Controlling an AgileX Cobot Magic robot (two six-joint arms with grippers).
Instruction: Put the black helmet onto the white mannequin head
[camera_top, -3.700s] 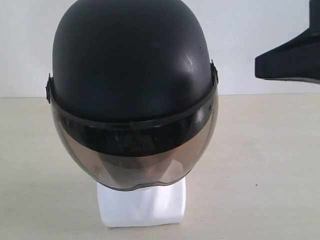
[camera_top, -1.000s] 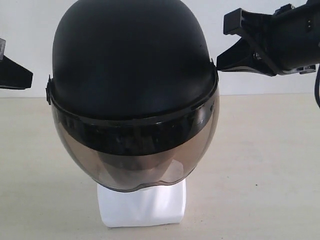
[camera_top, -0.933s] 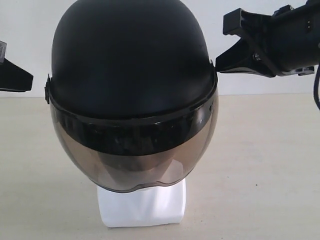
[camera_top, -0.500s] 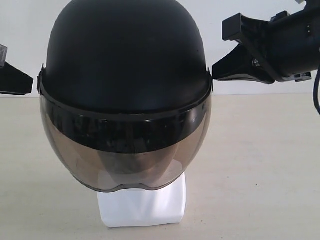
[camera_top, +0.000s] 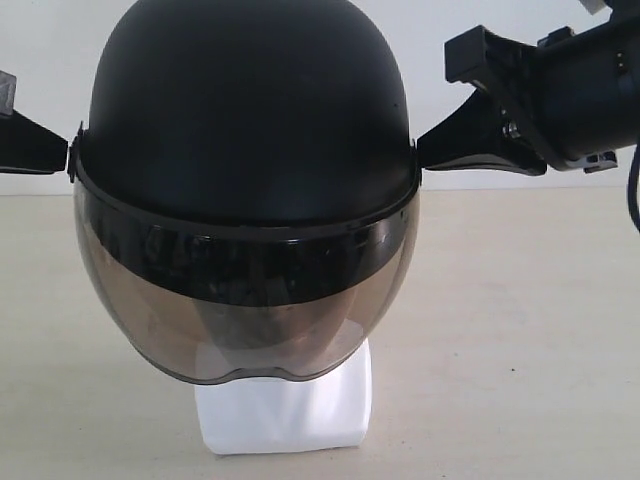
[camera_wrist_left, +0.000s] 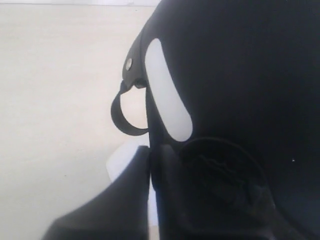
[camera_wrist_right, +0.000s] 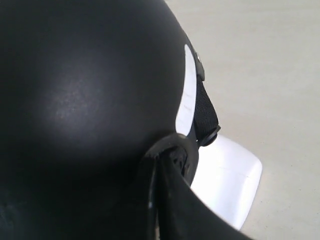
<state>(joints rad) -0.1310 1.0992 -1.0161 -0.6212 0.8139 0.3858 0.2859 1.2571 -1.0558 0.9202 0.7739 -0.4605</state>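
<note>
Visor (camera_top: 245, 300) first: smoky, curved, lowered, it faces the exterior camera squarely and forms the helmet's (camera_top: 245, 110) front. Behind the tint only a dim shape shows, so the face inside cannot be made out. Below the helmet's lower edge the head (camera_top: 285, 410) shows just its squarish white base, standing on the table (camera_top: 520, 330). The helmet sits over the head, crown up, opening down, its front-to-back line running toward the camera, and it overhangs the base more on the left gripper's side.

At the helmet's rim on one flank, the left gripper (camera_top: 35, 148) shows a single finger touching the shell; whether its fingers are spread or closed cannot be told. On the helmet's other flank the right gripper (camera_top: 437, 105) has its fingers closed together, their tips at the rim. A black strap (camera_wrist_right: 204, 107) hangs beside the helmet's edge. Behind the helmet rises a white wall (camera_top: 50, 50).
</note>
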